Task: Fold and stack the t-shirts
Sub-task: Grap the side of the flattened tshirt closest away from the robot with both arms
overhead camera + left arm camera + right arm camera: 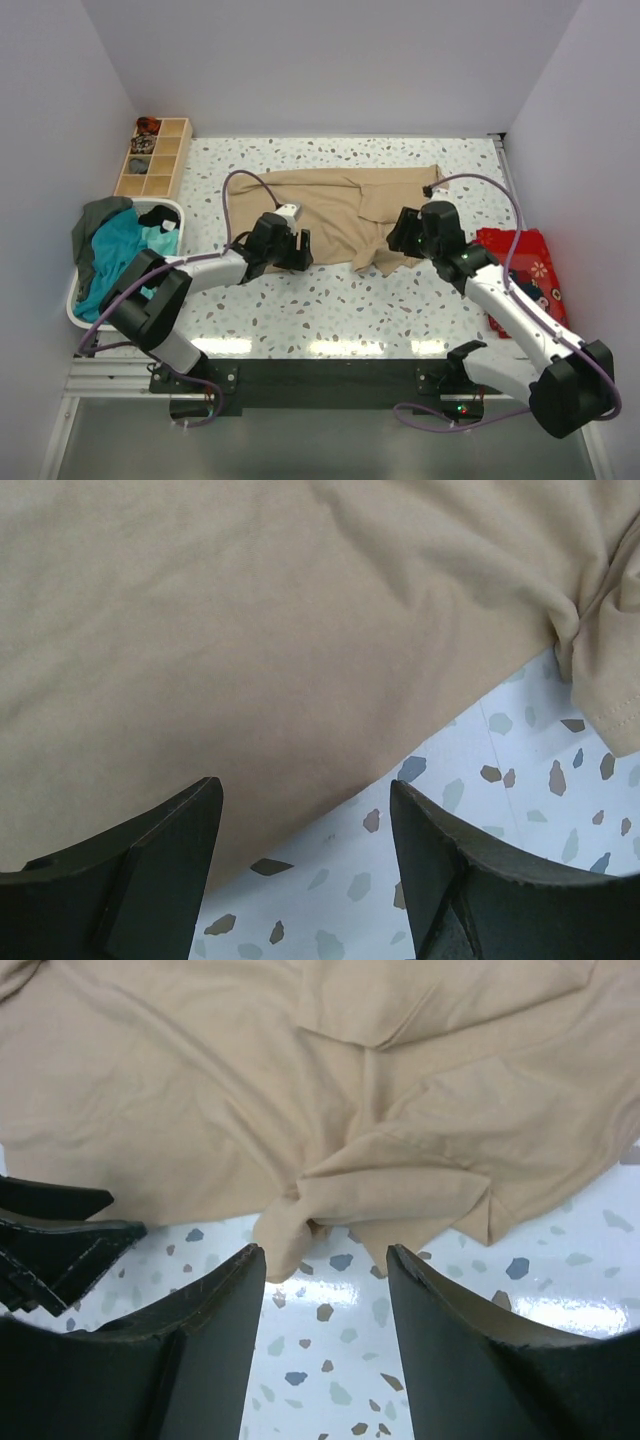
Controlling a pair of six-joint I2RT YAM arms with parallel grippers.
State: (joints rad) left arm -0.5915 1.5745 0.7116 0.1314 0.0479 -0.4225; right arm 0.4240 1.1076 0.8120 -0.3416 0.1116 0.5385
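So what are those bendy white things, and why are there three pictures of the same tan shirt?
The bendy things are two robot arms bolted to the table's near edge. Each ends in a pincher with two fingers: the left gripper and the right gripper. One picture looks down from above. The other two come from small cameras on the wrists, so you see each arm's own dark fingers up close.

On the speckled table lies a sandy-beige t-shirt, partly folded and rumpled. A white basket on the left holds a teal shirt and a dark grey-green one. There is also a wooden tray and a red cloth.

Right now both pinchers are open at the shirt's near edge, holding nothing.
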